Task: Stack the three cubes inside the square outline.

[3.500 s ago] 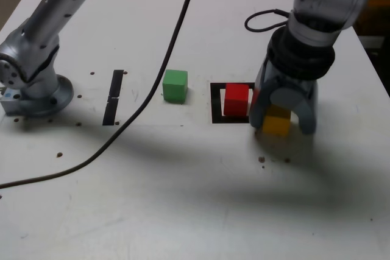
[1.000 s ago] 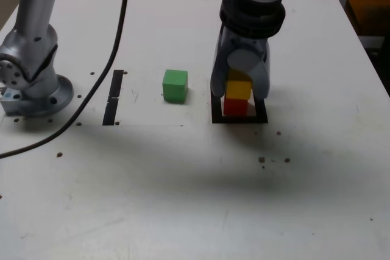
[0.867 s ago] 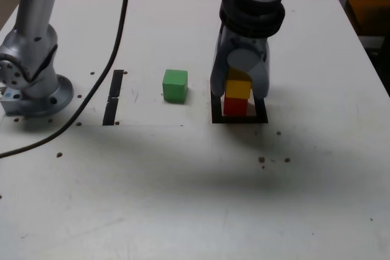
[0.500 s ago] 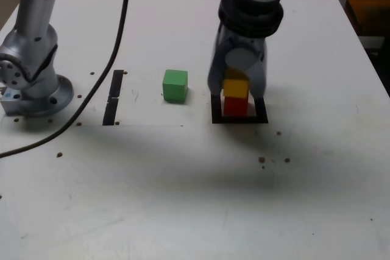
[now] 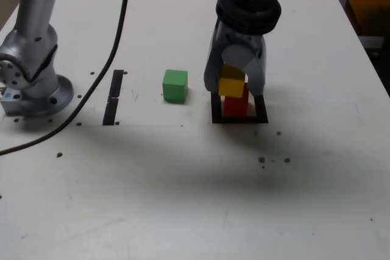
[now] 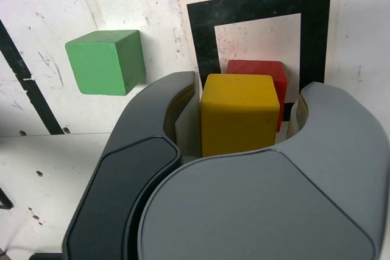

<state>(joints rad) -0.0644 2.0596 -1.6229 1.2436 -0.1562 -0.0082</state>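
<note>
The yellow cube [image 5: 232, 85] sits on the red cube [image 5: 237, 106], set a little toward the exterior view's left of it. Both stand inside the square outline [image 5: 239, 119]. My gripper [image 5: 234, 89] points down around the yellow cube with its jaws parted. In the wrist view one finger pad [image 6: 186, 123] lies against the yellow cube [image 6: 237, 114], and a gap shows between the cube and the other finger [image 6: 323, 126]. The red cube [image 6: 262, 72] peeks out below, within the square outline [image 6: 201, 28]. The green cube [image 5: 175, 85] [image 6: 105, 62] rests alone on the table, to the exterior view's left of the outline.
The arm's base [image 5: 33, 83] stands at the exterior view's left edge. A black cable [image 5: 91, 92] runs across the table past a narrow black strip [image 5: 113, 97] [image 6: 24, 80]. Small dark specks dot the white tabletop [image 5: 195, 199].
The jaws have spread apart from the yellow cube, which they held shut a second ago. The yellow cube has shifted slightly toward the exterior view's left on the red cube.
</note>
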